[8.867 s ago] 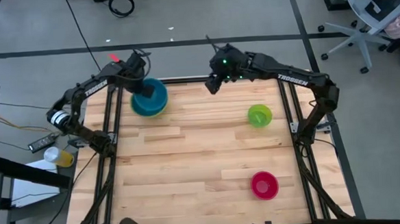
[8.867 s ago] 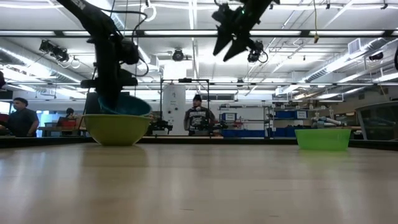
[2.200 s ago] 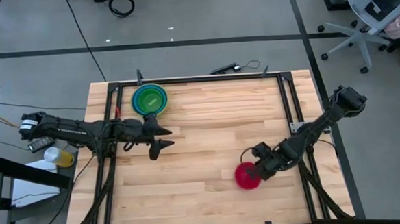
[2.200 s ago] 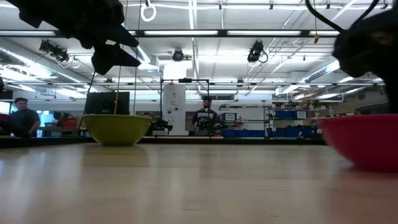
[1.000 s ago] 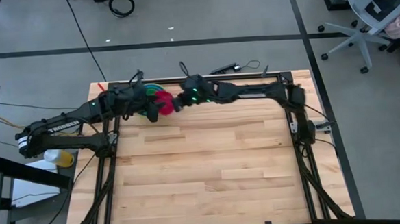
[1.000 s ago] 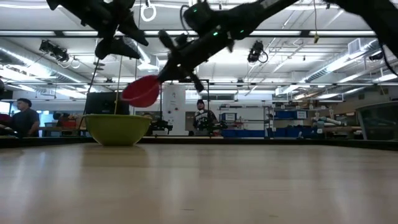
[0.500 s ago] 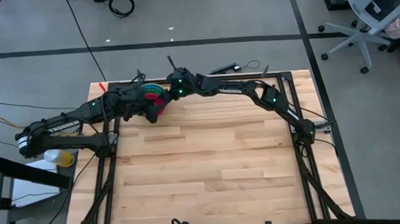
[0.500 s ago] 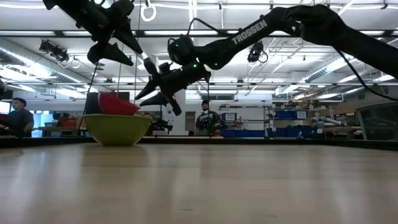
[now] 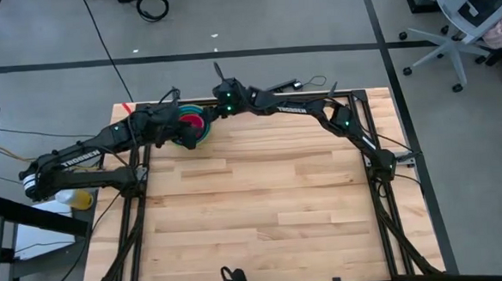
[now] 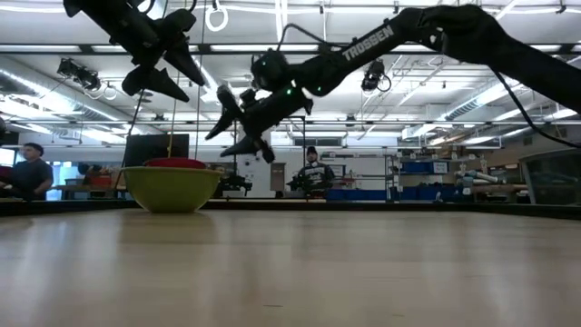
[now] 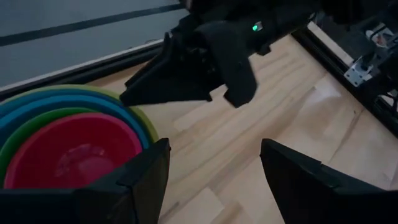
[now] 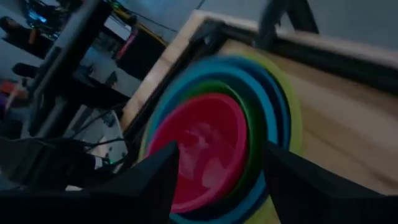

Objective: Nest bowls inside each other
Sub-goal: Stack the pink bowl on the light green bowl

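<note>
The bowls stand nested in one stack at the table's far left. The red-pink bowl (image 12: 199, 155) lies innermost, inside the lime green (image 11: 25, 134), teal and light blue ones. The big yellow-green bowl (image 10: 172, 188) is outermost and rests on the wood. My right gripper (image 10: 238, 124) hangs open just above and to the right of the stack, with nothing between its fingers. My left gripper (image 10: 171, 74) is open too, higher up over the stack's left side. Only the red rim (image 10: 174, 163) shows over the yellow-green bowl in the low view.
The black frame rail (image 9: 266, 97) runs along the table's far edge right behind the stack. The wooden top (image 9: 263, 200) stretches toward the near and right edges. People (image 10: 313, 173) stand in the room beyond the table.
My right gripper has carried the red-pink bowl left and down to the stack and then opened, letting go. The bowl dropped in tilted and has now settled level inside the lime green bowl. My left gripper has opened and is now above the stack.
</note>
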